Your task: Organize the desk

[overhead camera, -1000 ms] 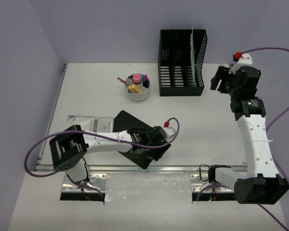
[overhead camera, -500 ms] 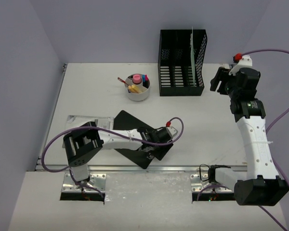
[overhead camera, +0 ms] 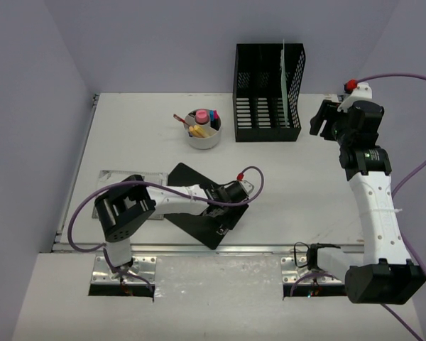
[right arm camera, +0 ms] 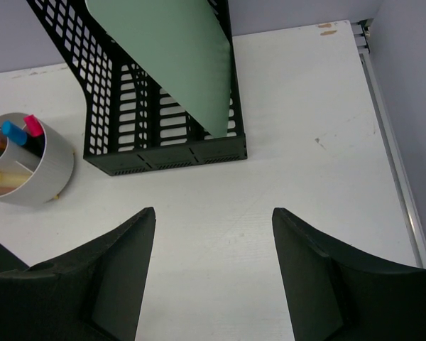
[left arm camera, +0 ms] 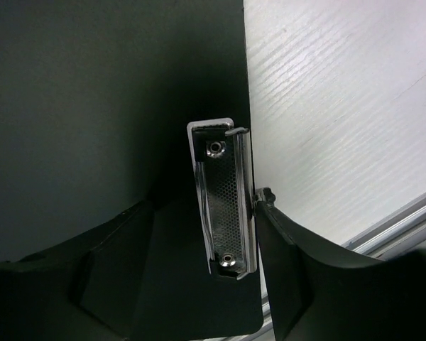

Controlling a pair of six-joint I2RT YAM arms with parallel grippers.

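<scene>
- The left gripper (left arm camera: 206, 206) hangs low over the black clipboard (left arm camera: 92, 106). Its jaws are apart and straddle the metal clip (left arm camera: 224, 199). One finger is just beside the clip's outer edge; the other is well off its inner side, over the board.
- The desk (left arm camera: 341, 106) lies bare beyond the outer finger, and its silver rail (left arm camera: 397, 227) runs just past that fingertip.
- The step looks like taking the clipboard by its clip. It is worth centring first, so that both fingers meet the clip together instead of one shoving it sideways.
- The clip is polished and probably slippery, so the fingers should bite low, near where it joins the board.
- The lift should start on the clip side so the flat board peels off the desk rather than dragging.
- The right gripper (right arm camera: 213, 234) hovers with its jaws apart and nothing between them. The black mesh rack (right arm camera: 163, 153) with its green folder (right arm camera: 177, 57) stands ahead of it, and the white cup (right arm camera: 50, 170) is off to its left.
</scene>
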